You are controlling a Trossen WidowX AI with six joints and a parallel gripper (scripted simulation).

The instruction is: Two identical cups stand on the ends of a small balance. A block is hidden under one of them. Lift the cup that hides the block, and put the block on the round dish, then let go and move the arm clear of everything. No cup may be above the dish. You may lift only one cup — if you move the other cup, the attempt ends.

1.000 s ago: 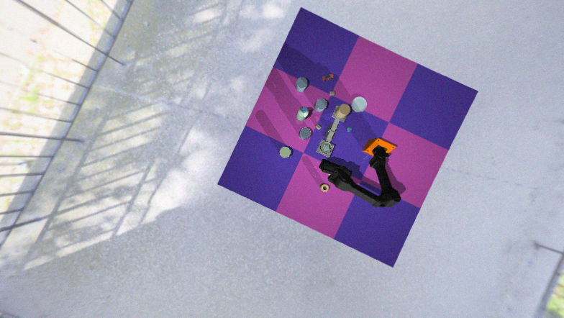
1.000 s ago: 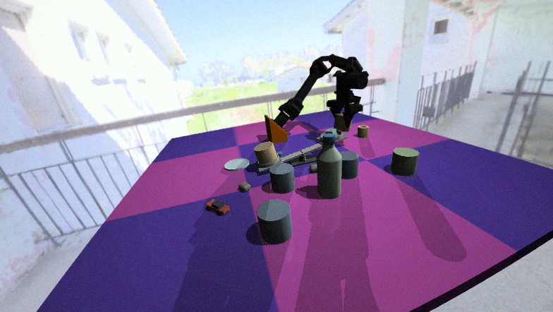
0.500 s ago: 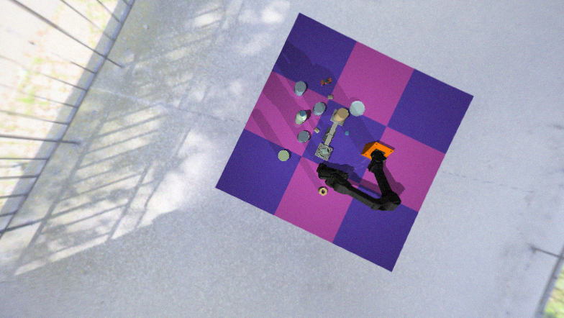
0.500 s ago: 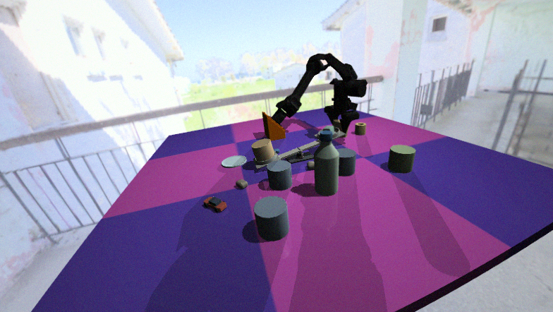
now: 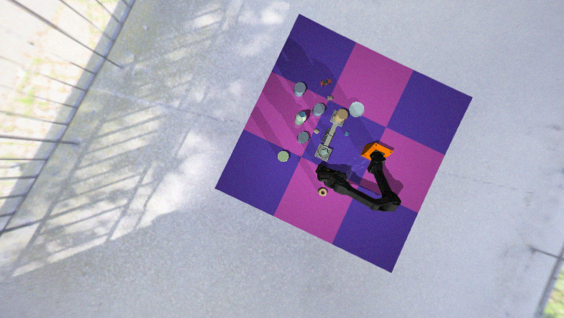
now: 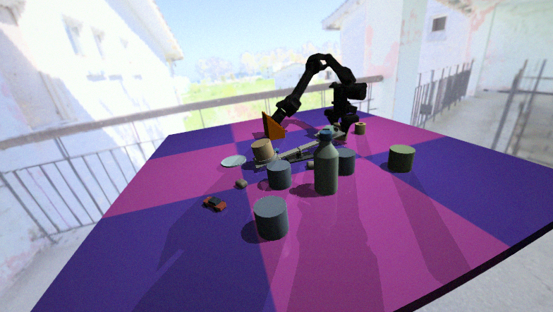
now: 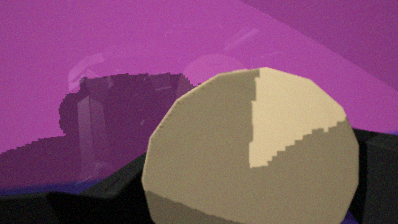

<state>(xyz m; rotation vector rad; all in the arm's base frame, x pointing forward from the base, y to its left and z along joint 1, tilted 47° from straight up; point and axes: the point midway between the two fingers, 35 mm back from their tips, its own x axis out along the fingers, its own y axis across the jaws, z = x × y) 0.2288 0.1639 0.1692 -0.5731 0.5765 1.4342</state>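
Observation:
My gripper (image 5: 321, 172) (image 6: 343, 127) (image 7: 233, 141) is shut on a tan cup (image 7: 240, 145), low beside the raised end of the balance and off it. In the top and exterior views the held cup is mostly hidden by the gripper and the balance. The balance (image 5: 331, 133) (image 6: 286, 152) is tilted. The other tan cup (image 5: 340, 115) (image 6: 262, 149) stands on its low end. A small pale green thing (image 5: 324, 151), apparently the block, lies uncovered on the raised end. The round pale dish (image 5: 356, 109) (image 6: 233, 160) lies beside the low end, with no cup above it.
Grey-blue cylinders (image 5: 299, 88) (image 6: 271, 219), a bottle (image 5: 300, 118) (image 6: 325, 170) and a green cylinder (image 5: 283, 155) (image 6: 400, 159) stand beyond the balance. A tan ring (image 5: 322, 191) (image 6: 360, 128) is near the gripper. A toy car (image 5: 325, 82) (image 6: 214, 203) and a blue cube (image 5: 347, 133) lie around.

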